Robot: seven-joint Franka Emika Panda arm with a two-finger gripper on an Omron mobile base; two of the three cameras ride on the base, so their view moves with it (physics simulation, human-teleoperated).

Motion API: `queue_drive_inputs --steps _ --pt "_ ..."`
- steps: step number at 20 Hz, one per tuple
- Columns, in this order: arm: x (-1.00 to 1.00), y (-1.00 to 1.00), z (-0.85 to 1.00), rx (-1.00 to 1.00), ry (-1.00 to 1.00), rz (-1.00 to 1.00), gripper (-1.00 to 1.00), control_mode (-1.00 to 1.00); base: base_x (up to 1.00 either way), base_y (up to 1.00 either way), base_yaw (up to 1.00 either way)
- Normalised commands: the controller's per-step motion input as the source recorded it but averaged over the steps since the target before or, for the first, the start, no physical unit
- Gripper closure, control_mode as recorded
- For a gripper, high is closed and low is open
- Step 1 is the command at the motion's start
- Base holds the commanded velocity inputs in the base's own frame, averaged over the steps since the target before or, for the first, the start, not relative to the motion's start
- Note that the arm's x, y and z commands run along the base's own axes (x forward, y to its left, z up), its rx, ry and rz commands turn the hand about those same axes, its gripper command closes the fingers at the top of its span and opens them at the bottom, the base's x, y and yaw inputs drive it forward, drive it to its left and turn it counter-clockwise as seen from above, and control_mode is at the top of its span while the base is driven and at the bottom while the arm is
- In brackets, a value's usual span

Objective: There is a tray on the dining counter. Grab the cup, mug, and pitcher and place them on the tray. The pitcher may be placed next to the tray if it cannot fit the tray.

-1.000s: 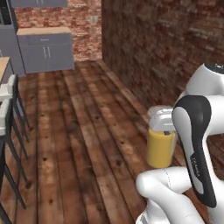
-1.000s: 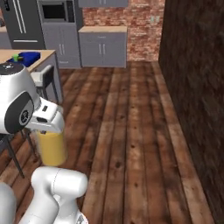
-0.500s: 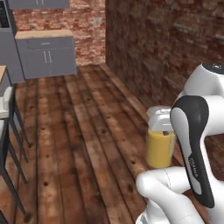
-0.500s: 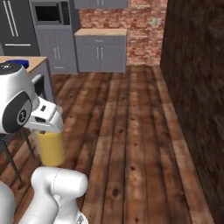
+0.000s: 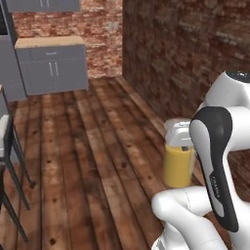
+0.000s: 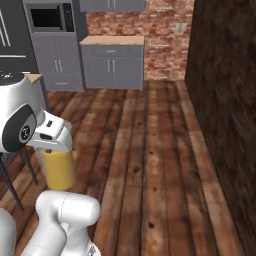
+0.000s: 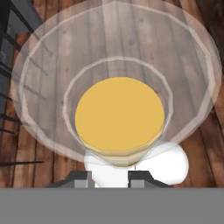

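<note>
Pitcher (image 5: 178, 163) first: the clear glass cylinder with orange-yellow liquid hangs in the air above the wooden plank floor (image 5: 83, 161), held up close against the robot's white arm and touching nothing below. From the left base view it sits just left of the dark-fronted upper arm link; from the right base view the pitcher (image 6: 57, 169) shows under the white wrist block, with the liquid filling its lower part and the glass above it clear. The hand view looks straight down into the pitcher (image 7: 119, 114), its wide rim ringing the round disc of liquid, the planks visible through the glass. The gripper (image 7: 109, 177) has its two dark tips at the near rim, and the jaws stand narrow, pinched on the pitcher's wall. Grey cabinets with a wood top (image 6: 112, 60) stand against the far brick wall (image 6: 160, 37), well apart from the arm. A dark brick wall (image 5: 195, 53) runs along the right side of the floor.
</note>
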Motion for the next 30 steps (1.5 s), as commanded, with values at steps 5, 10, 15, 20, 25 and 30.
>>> queue_drive_inputs --steps 5,10,15,20,25,30 --pt "0.0 0.0 0.0 0.0 0.0 0.0 1.0 1.0 1.0 -0.01 0.0" --pt "0.0 0.0 0.0 0.0 0.0 0.0 1.0 1.0 1.0 0.0 0.0" --pt "0.0 0.0 0.0 0.0 0.0 0.0 1.0 1.0 0.94 0.0 0.08" --pt "0.0 0.0 0.0 0.0 0.0 0.0 1.0 1.0 0.73 0.0 0.25" --pt "0.0 0.0 0.0 0.0 0.0 0.0 1.0 1.0 0.76 0.0 0.39" --pt "0.0 0.0 0.0 0.0 0.0 0.0 1.0 1.0 0.66 -0.02 0.48"
